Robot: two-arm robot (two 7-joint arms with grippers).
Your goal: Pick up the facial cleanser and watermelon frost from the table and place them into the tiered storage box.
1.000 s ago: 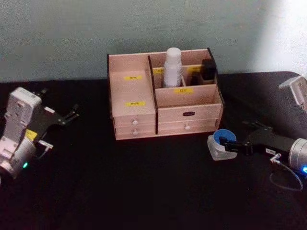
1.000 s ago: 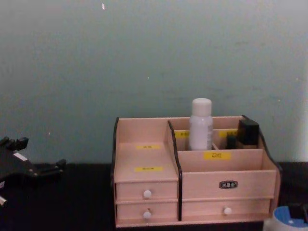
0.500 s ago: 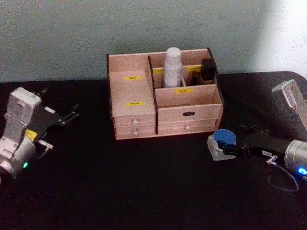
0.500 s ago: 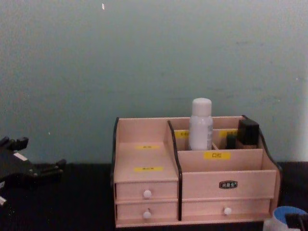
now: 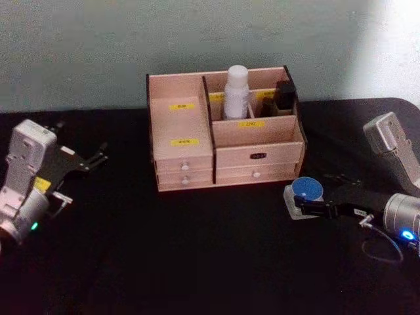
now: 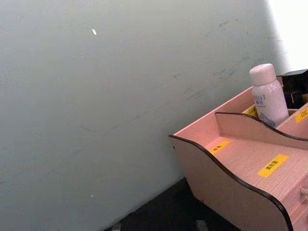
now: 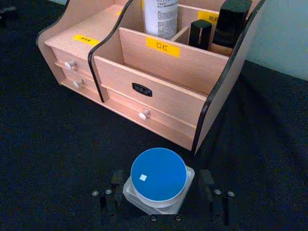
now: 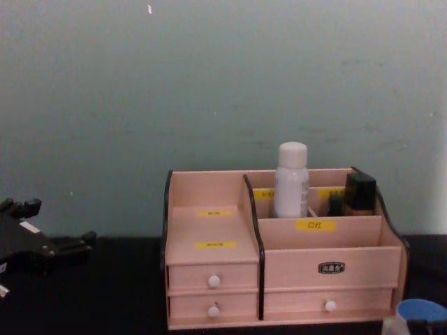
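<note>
Now that my right gripper (image 7: 161, 183) has squared up around the blue-lidded jar (image 5: 306, 189) before the tiered storage box (image 5: 256, 156), closing comes next, as it is still open; left gripper (image 5: 98, 155) idles released.

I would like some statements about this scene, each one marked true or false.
1. The white bottle stands upright inside the tiered storage box. True.
2. The blue-lidded jar lies in a drawer. False: it stands on the black table, before the box's right end.
3. The right tool straddles the jar, fingers open. True.
4. The left tool grips the bottle. False: it hangs left of the box, holding nothing.
</note>
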